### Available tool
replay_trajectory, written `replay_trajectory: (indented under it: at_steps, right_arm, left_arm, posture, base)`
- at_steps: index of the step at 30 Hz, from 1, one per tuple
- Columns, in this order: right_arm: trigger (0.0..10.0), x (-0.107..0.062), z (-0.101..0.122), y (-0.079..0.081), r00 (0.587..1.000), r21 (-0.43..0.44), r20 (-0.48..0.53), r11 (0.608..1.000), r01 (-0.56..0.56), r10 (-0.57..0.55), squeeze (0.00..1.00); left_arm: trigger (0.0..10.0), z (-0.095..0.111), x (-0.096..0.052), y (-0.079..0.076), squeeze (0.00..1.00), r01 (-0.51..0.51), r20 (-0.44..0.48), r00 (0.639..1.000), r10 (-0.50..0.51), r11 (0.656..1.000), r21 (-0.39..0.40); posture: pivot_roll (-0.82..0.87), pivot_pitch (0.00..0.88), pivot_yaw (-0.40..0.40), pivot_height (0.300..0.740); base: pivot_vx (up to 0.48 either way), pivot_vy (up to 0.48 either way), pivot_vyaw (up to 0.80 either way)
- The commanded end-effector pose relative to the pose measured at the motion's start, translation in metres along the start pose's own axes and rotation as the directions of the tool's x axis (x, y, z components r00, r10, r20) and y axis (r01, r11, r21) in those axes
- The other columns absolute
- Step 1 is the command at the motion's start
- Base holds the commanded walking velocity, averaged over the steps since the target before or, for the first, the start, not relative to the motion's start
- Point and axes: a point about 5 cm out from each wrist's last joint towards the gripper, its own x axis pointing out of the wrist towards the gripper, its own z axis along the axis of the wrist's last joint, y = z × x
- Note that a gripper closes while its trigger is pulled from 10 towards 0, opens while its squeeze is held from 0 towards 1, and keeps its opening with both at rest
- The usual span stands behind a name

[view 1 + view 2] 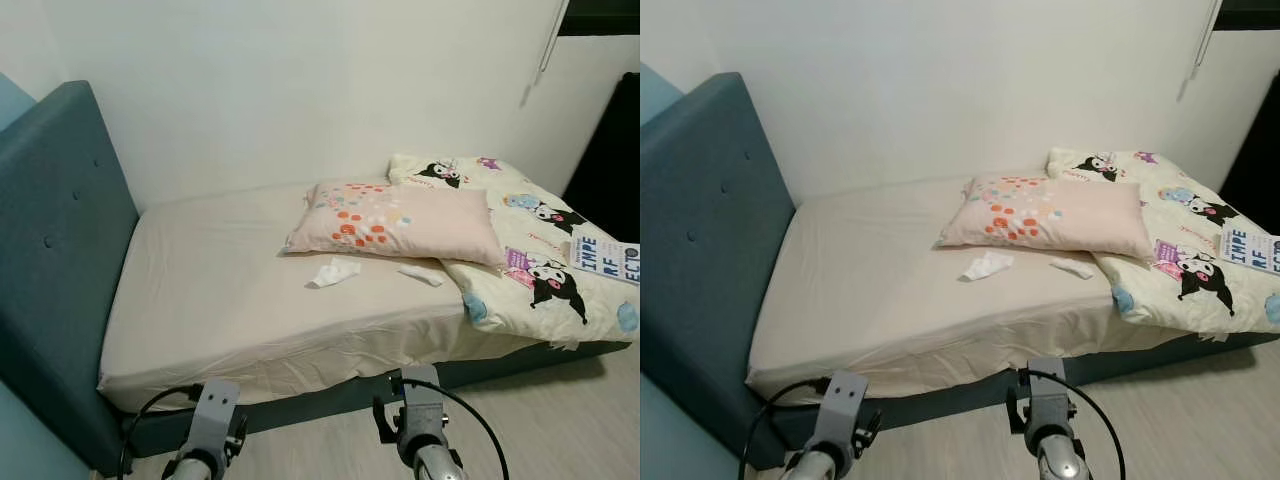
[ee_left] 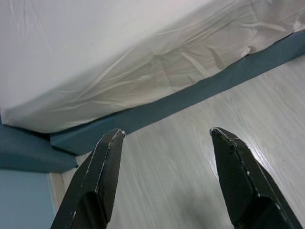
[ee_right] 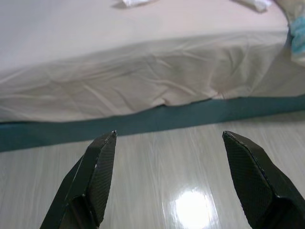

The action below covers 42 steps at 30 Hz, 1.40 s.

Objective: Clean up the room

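Bed (image 1: pixel 220 300): cream fitted sheet, wrinkled along the near edge; stands against a white wall.
Bed frame (image 1: pixel 300 400): teal, visible as a band under the mattress.
Headboard (image 1: pixel 55 250): teal, padded, buttoned; at the robot's left.
Pillow (image 1: pixel 400 222): pale pink with orange and teal dots; lies flat on the sheet, its far-right end resting on the quilt.
Quilt (image 1: pixel 540 260): cream, printed with black-and-white cartoon figures; bunched over the right end of the bed.
Booklet (image 1: pixel 603 258): white with dark block letters; lies on the quilt near its right edge.
Crumpled tissue (image 1: pixel 334 271): white; on the bare sheet just in front of the pillow.
Second white scrap (image 1: pixel 421 274): smaller; on the sheet to the right of the tissue, near the quilt's edge.
Floor (image 3: pixel 200 157): pale wood-look boards, glossy.
Left gripper (image 2: pixel 164 143): fingers spread wide, holding nothing; over the floor, facing the bed's near side.
Right gripper (image 3: pixel 169 143): fingers spread wide, holding nothing; over the floor, facing the mattress edge, apart from it.
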Motion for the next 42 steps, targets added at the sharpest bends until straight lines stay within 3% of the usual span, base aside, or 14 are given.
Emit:
replay_trajectory:
  at_steps: [1, 10, 13, 22, 27, 31, 42]
  right_arm:
    - [10.0, -0.003, -0.005, 0.006, 1.0, -0.011, -0.005, 1.0, -0.027, 0.027, 0.0]
    - [10.0, -0.005, -0.009, 0.013, 0.997, 0.058, -0.019, 0.996, -0.07, 0.072, 0.0]
    - [10.0, -0.005, -0.01, 0.01, 0.997, 0.037, -0.023, 0.997, -0.073, 0.074, 0.0]
    - [10.0, -0.007, -0.014, -0.003, 0.998, 0.086, -0.049, 0.996, -0.031, 0.035, 0.0]
    - [10.0, -0.005, -0.012, 0.006, 0.992, 0.0, -0.064, 0.994, -0.106, 0.106, 0.0]
    - [10.0, -0.003, -0.008, 0.013, 0.989, -0.02, -0.059, 0.991, -0.136, 0.135, 0.0]
    - [10.0, 0.0, -0.006, 0.004, 0.994, -0.038, -0.063, 0.995, -0.092, 0.089, 0.0]
  left_arm:
    - [10.0, -0.001, -0.002, 0.007, 0.0, -0.02, 0.006, 1.0, 0.02, 1.0, 0.003]
    - [10.0, 0.0, -0.002, 0.007, 0.0, -0.001, 0.014, 1.0, 0.001, 1.0, 0.017]
    - [10.0, 0.004, 0.001, 0.007, 0.0, -0.006, 0.019, 1.0, 0.006, 1.0, 0.011]
    - [10.0, 0.015, 0.007, 0.007, 0.0, -0.033, 0.036, 0.999, 0.035, 0.999, -0.041]
    - [10.0, 0.018, 0.008, 0.003, 0.0, -0.039, 0.046, 0.998, 0.041, 0.998, -0.057]
    - [10.0, 0.019, 0.007, 0.0, 0.0, -0.011, 0.058, 0.998, 0.012, 1.0, -0.028]
    - [10.0, 0.02, 0.006, 0.005, 0.0, -0.026, 0.061, 0.998, 0.027, 1.0, -0.018]
  posture:
    - [-0.02, 0.0, -0.018, 0.74]
    - [-0.03, 0.0, -0.028, 0.74]
    - [-0.04, 0.0, -0.019, 0.74]
    - [-0.04, 0.0, -0.007, 0.74]
    - [-0.04, 0.0, -0.01, 0.74]
    - [-0.04, 0.005, -0.014, 0.74]
    - [-0.03, 0.018, -0.023, 0.74]
  base:
    - [0.0, 0.0, 0.0]
    - [0.0, 0.0, 0.0]
    - [0.0, 0.0, 0.0]
    - [0.0, 0.0, 0.0]
    - [0.0, 0.0, 0.0]
    - [0.0, 0.0, 0.0]
    - [0.0, 0.0, 0.0]
